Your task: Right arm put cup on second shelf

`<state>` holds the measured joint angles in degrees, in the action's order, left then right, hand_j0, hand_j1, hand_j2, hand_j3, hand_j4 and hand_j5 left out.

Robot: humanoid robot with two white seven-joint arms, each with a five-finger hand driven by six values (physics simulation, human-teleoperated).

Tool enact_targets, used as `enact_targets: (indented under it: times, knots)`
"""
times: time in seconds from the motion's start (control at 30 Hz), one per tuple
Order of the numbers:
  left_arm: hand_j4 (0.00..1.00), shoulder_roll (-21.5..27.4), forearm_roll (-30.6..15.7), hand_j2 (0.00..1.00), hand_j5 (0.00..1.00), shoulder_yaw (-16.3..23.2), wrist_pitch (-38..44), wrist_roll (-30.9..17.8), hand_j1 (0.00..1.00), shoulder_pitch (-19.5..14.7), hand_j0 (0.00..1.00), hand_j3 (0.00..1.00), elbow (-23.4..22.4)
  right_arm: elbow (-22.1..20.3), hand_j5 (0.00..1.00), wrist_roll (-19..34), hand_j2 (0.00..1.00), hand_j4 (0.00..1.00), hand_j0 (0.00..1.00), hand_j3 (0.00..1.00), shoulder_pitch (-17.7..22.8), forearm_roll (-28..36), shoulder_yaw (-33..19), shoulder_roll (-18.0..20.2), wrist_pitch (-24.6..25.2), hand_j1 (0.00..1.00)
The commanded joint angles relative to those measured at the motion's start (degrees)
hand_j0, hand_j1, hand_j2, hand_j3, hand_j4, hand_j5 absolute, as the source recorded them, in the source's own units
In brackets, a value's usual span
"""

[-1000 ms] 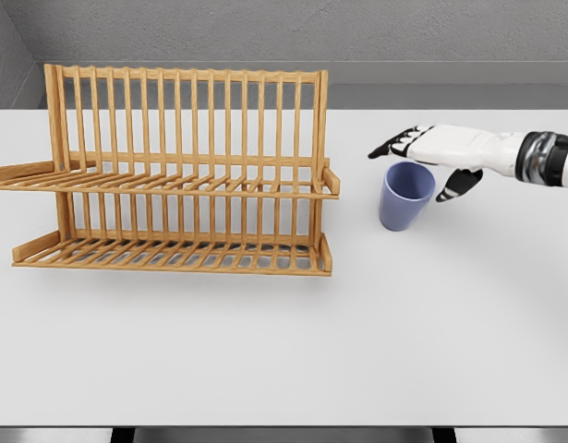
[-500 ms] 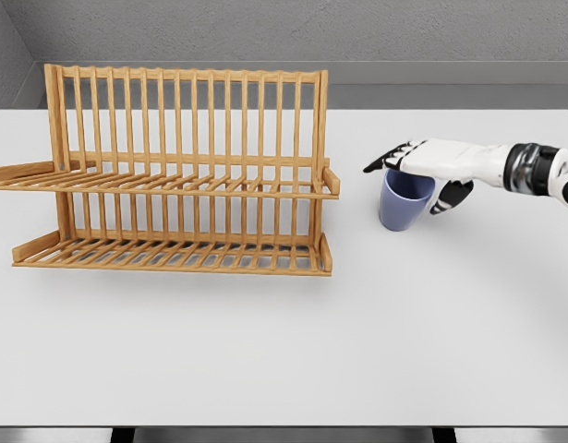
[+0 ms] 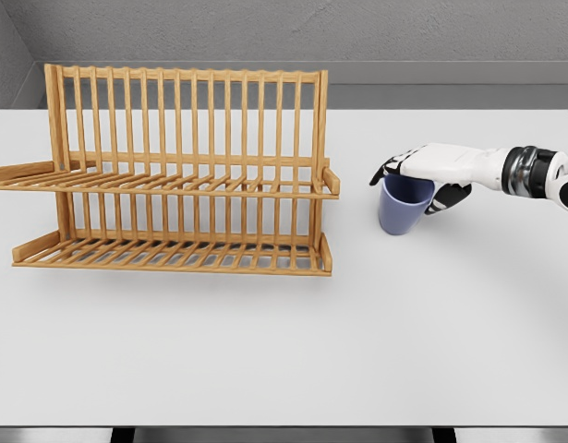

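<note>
Blue and upright on the table [image 3: 468, 305], our cup [image 3: 401, 210] sits directly beneath our right hand [image 3: 429, 170], whose fingers [image 3: 387, 172] curl around its rim from above.

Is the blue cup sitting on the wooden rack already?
No, the cup stands on the table, right of the rack.

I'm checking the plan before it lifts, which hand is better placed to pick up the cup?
Right. The right hand is already over the cup, fingers curling around its rim, beside the rack. No left arm is in view.
</note>
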<state>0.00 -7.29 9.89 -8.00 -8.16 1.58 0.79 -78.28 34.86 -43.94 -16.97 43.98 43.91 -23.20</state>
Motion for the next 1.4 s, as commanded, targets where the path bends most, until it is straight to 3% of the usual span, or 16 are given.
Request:
enact_targets:
  times: [0.0,0.73,1.3,1.37]
  knots:
    - [1.0,0.0,-0.01,1.0,1.0,0.04,0.0,-0.01,1.0,0.0,1.0,1.0,0.0,-0.12,0.66,0.14,0.66,0.66,0.66,0.66,-0.17,-0.08,-0.03,0.12,-0.09,0.66]
    - [1.0,0.0,-0.01,1.0,1.0,-0.05,0.0,-0.01,1.0,0.09,1.0,1.0,0.0,-0.64,0.66,0.14,0.66,0.66,0.66,0.66,-1.14,-0.43,-1.35,0.91,-0.8,0.66]
    - [1.0,0.0,-0.01,1.0,1.0,0.04,0.0,-0.01,1.0,0.0,1.0,1.0,0.0,-0.82,0.64,0.14,0.64,0.64,0.64,0.64,-0.62,-0.34,-11.02,2.94,-7.48,0.64]
    - [1.0,0.0,-0.01,1.0,1.0,0.04,0.0,-0.01,1.0,0.0,1.0,1.0,0.0,-2.83,0.64,0.14,0.64,0.64,0.64,0.64,-0.7,-0.43,-11.02,3.11,-7.39,0.64]
